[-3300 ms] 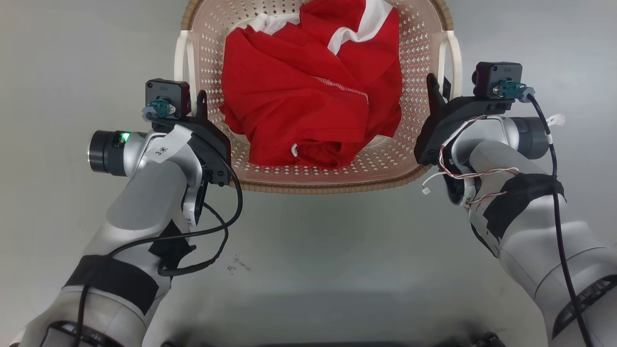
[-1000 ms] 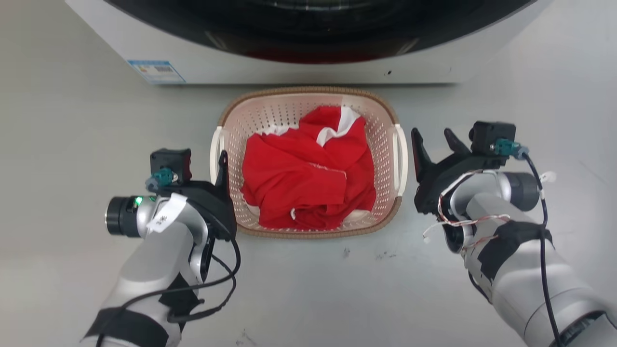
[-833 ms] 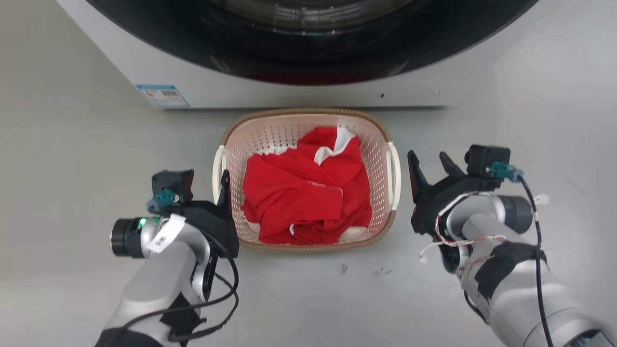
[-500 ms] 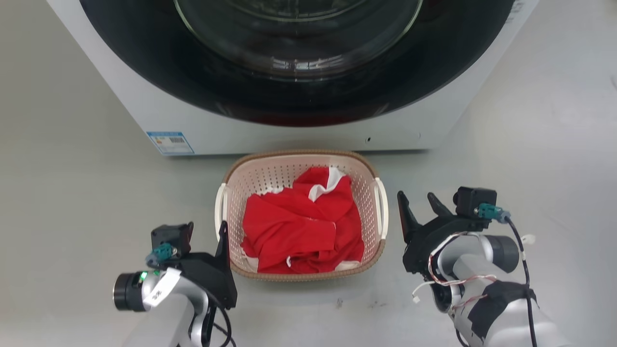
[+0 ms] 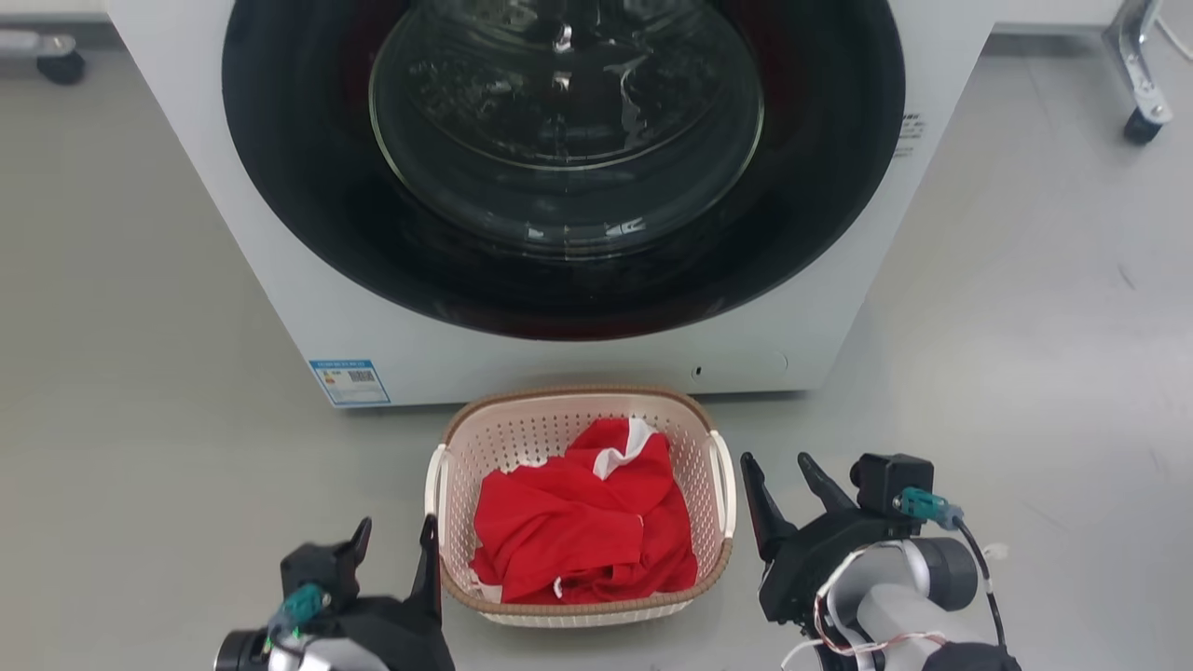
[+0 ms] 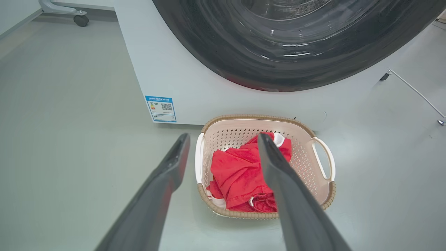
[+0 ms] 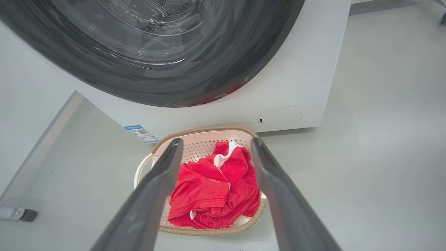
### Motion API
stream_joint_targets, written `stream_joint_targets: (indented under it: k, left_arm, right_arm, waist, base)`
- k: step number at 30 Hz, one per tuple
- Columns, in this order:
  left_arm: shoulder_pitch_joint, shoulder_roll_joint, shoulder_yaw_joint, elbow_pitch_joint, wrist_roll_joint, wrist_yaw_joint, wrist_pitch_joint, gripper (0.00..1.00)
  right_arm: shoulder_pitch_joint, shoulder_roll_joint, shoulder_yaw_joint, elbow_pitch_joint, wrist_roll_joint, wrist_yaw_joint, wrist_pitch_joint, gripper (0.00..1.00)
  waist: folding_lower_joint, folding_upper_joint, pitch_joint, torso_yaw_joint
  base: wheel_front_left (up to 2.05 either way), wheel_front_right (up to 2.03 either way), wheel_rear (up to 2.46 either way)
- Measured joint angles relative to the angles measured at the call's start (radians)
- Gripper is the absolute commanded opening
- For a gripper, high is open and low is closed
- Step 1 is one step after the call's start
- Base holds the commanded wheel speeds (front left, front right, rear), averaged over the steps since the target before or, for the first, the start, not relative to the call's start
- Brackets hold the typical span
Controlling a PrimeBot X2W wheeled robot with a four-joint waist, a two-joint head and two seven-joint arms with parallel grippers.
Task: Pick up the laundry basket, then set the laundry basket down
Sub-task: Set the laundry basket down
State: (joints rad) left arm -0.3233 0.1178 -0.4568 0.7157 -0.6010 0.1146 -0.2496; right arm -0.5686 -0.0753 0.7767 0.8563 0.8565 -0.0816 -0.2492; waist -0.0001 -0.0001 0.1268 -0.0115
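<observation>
Looking at the head view, what is cut off?

Most of the left arm; the bottom edge takes it just behind the left gripper (image 5: pixel 395 539); the right forearm goes the same way; the washer (image 5: pixel 280 242) loses its top, and its label (image 5: pixel 349 381) is too small to read.

And the basket (image 5: pixel 522 438)?

On the floor (image 5: pixel 1025 326), just before the washer, below the door (image 5: pixel 569 93); a red cloth (image 5: pixel 578 522) with a white patch lies heaped in it and hides its bottom; whether it touches the washer I cannot tell.

How do the arms stand?

One on each side of the basket, fingers pointing up toward the washer; the left gripper is spread, its inner finger just beside the left handle (image 5: pixel 434 480), touching or not I cannot say; the right gripper (image 5: pixel 776 477) is spread too, just off the right handle (image 5: pixel 722 485); neither holds anything.

And the wrist views?

Each looks down between its two parted fingers onto basket and cloth; a caster (image 5: pixel 1135 126) stands well apart, at the head view's upper right.
</observation>
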Motion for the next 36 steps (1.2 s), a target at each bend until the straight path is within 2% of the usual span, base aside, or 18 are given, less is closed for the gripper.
stream_joint_targets:
  k: [11,20,30,36]
  left_arm:
    - [0.212,0.030,0.064,-0.239,0.072,0.009,0.000,1.00]
    - [0.325,0.035,0.125,-0.411,0.135,0.010,0.000,1.00]
    - [0.398,0.003,0.203,-0.538,0.201,0.010,0.000,1.00]
    - [0.432,-0.011,0.248,-0.578,0.235,0.010,0.000,1.00]
  right_arm:
    - [0.173,-0.048,-0.082,-0.210,-0.114,-0.026,0.000,1.00]
    - [0.293,-0.078,-0.163,-0.398,-0.203,-0.042,0.000,1.00]
    - [0.383,-0.078,-0.233,-0.553,-0.303,-0.043,0.000,1.00]
    - [0.445,-0.071,-0.302,-0.594,-0.358,-0.046,0.000,1.00]
  waist:
    - [0.0000,0.0000,-0.094,-0.008]
    - [0.0002,0.0001,-0.110,-0.015]
    - [0.0001,0.0001,-0.113,-0.013]
    - [0.0001,0.0001,-0.115,-0.018]
  base:
    - [0.00,0.00,0.00]
    - [0.00,0.00,0.00]
    - [0.00,0.00,0.00]
    - [0.00,0.00,0.00]
